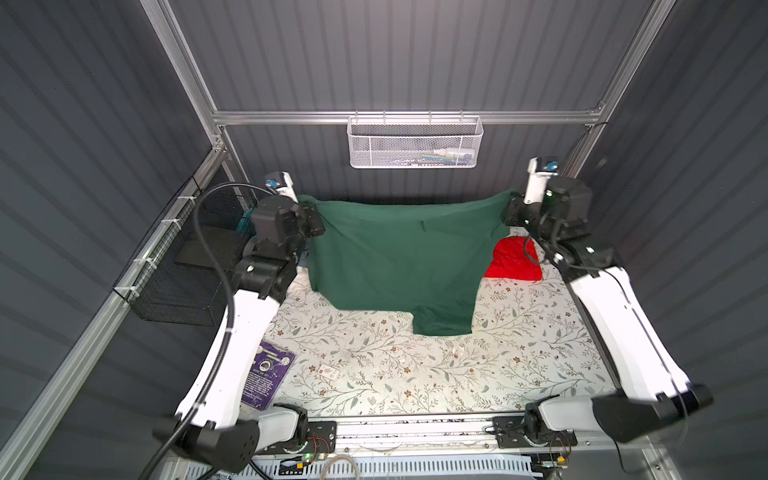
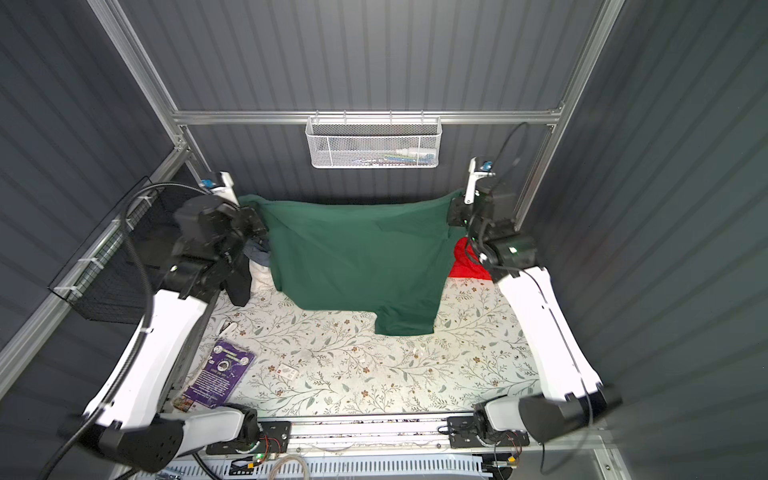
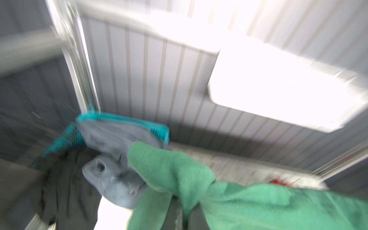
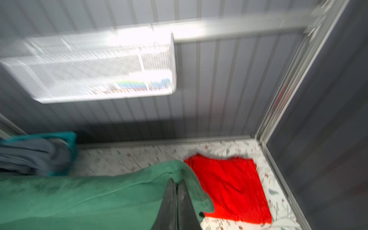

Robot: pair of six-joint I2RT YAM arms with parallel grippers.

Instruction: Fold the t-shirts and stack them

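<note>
A large dark green t-shirt point(image 1: 399, 257) point(image 2: 357, 257) hangs stretched between my two grippers over the back of the floral table. Its lower edge and one sleeve droop onto the tabletop. My left gripper point(image 1: 316, 216) point(image 3: 184, 201) is shut on the shirt's left top corner. My right gripper point(image 1: 513, 208) point(image 4: 176, 182) is shut on the right top corner, with green cloth point(image 4: 79, 195) bunched round the fingers. A bright red t-shirt point(image 1: 513, 262) point(image 4: 229, 183) lies folded flat at the back right corner. In both top views the green shirt and the right arm partly hide it.
A teal basket point(image 3: 119, 119) holding grey-blue clothes point(image 3: 111, 139) sits at the back left, with a dark garment point(image 2: 239, 286) beside it. A white mesh basket point(image 1: 415, 141) hangs on the back wall and a black wire basket point(image 1: 183, 282) on the left rail. A purple booklet point(image 1: 268, 374) and a small card point(image 1: 329, 371) lie front left.
</note>
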